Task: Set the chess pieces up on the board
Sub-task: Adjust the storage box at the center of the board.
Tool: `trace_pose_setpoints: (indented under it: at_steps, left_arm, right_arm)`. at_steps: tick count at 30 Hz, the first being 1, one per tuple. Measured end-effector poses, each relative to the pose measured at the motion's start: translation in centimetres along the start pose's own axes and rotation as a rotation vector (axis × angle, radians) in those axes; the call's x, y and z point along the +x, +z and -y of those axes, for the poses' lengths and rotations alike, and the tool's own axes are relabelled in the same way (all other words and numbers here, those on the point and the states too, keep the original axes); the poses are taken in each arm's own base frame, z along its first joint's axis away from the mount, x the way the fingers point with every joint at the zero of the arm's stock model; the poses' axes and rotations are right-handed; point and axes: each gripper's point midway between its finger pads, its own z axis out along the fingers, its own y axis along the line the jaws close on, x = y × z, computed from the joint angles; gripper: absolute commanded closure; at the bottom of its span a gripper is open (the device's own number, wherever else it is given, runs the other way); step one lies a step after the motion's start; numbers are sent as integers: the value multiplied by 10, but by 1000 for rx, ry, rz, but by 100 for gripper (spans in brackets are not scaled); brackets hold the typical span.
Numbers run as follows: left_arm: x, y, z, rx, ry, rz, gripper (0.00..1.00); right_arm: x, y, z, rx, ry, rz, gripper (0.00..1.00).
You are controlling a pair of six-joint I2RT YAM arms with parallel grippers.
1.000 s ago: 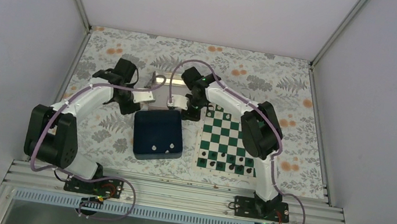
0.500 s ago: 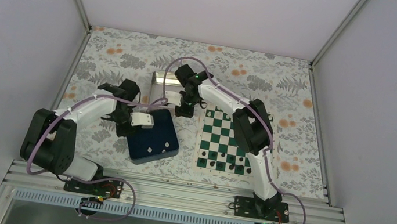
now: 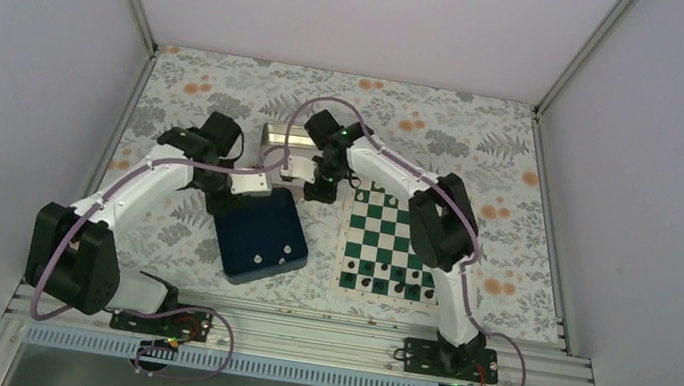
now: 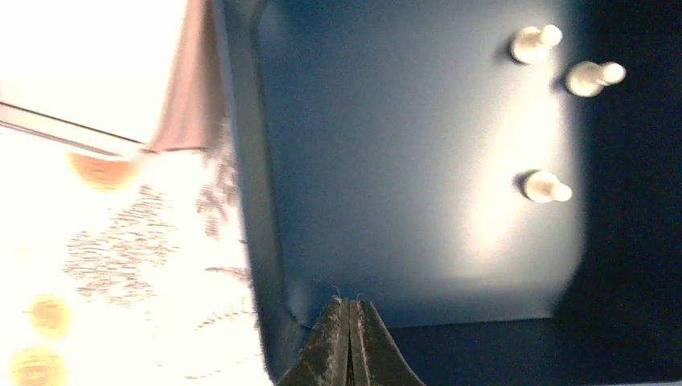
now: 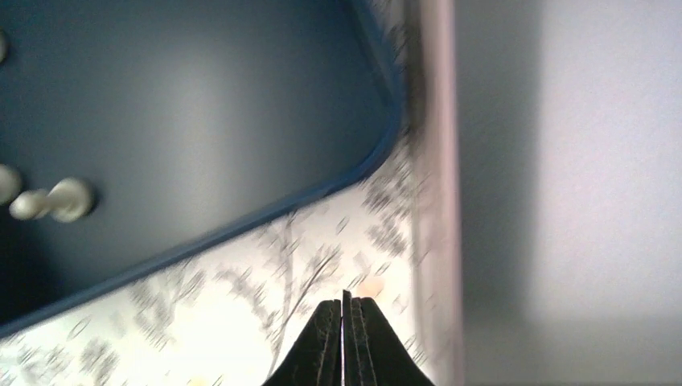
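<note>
The green and white board (image 3: 396, 223) lies right of centre, with small black pieces on its near rows. The dark blue tray (image 3: 258, 222) sits turned at an angle left of it. Three pale chess pieces (image 3: 279, 257) lie at its near end, and they also show in the left wrist view (image 4: 547, 186). The same three show in the right wrist view (image 5: 56, 201). My left gripper (image 3: 253, 184) is shut at the tray's far left corner (image 4: 350, 304), with nothing seen between the jaws. My right gripper (image 3: 299, 169) is shut and empty over the cloth (image 5: 344, 299) beside the tray's far corner.
A shiny metal tin (image 3: 281, 134) stands just beyond the tray, close to both grippers. The floral cloth (image 3: 210, 94) covers the table. Grey walls enclose the left, right and back sides.
The tray has turned and slid a little left. My left gripper swung down over the tray, then back to its far left corner. My right gripper moved slightly left.
</note>
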Motion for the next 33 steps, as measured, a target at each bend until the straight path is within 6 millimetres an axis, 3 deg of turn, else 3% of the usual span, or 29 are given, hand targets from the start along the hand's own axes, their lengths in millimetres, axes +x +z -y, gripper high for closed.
trace_pose_setpoints:
  at_steps: [4,11,15,20,26,33]
  left_arm:
    - [-6,-9,-23,-85,-4,24,98]
    - [33,-9,-74,-157,-129,-9,98]
    - [44,6,-87,-137,-152,-29,98]
    - [45,22,-91,-106,-147,-31,98]
    - [50,34,-86,-90,-148,-31,98]
    - [57,44,-73,-51,-154,-43,98]
  right_arm:
    - [22,-15,-27,-18,12,-33,96]
    - [44,-45,-88,-74,-21,-60,96]
    - [45,-33,-128,-141,-80,-84,96]
    - [51,-11,-160,-209,-134,-138,96]
    - [44,6,-174,-227,-173,-150,96]
    - [29,16,-166,-192,-156,-124,96]
